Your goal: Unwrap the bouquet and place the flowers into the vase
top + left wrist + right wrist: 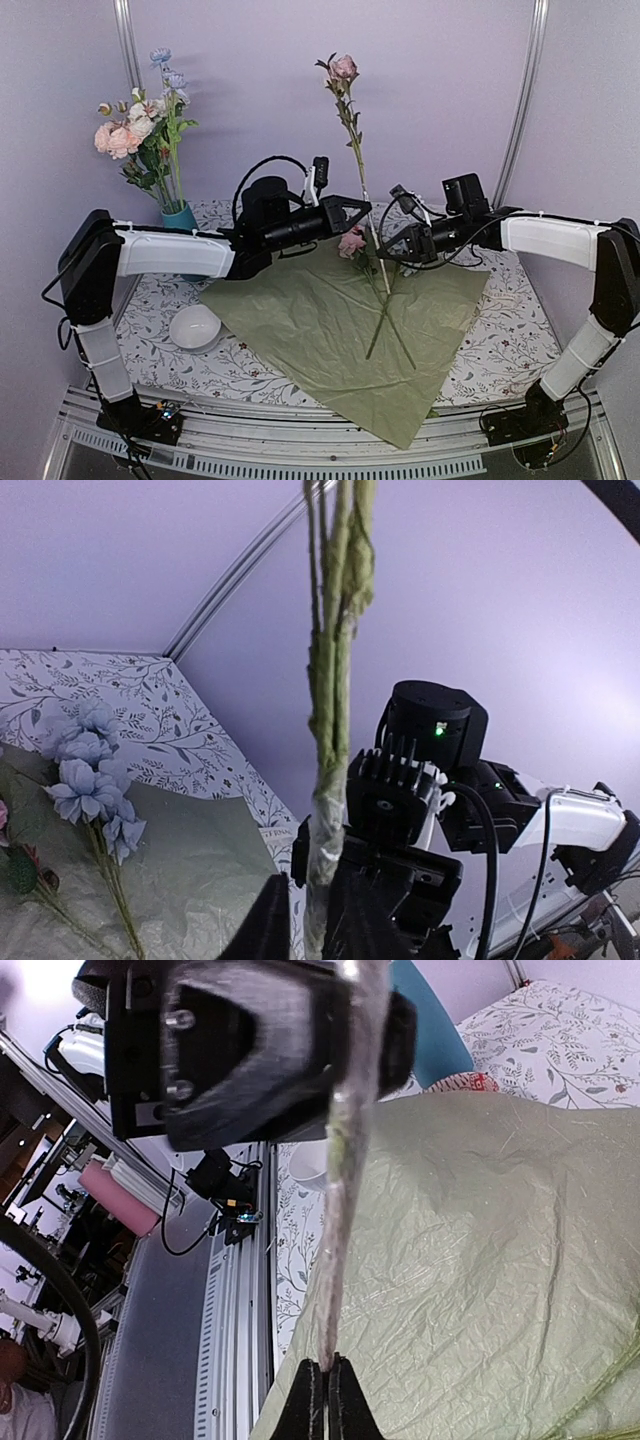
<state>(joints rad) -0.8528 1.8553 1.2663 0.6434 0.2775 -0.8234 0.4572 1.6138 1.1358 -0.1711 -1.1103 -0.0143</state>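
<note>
With the sheet (320,330) open and flowers (135,130) in the vase (181,217) at upper left, the right tool (327,1400) clamps one upright pink flower (344,68), and more stems (385,325) lie waiting at centre.

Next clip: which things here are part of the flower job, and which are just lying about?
Part of the job:
- rose stem, clamped upright by right end effector
- vase, holding a flower bunch
- loose flowers on the green sheet

Lying about:
- white bowl
- red patterned dish
</note>
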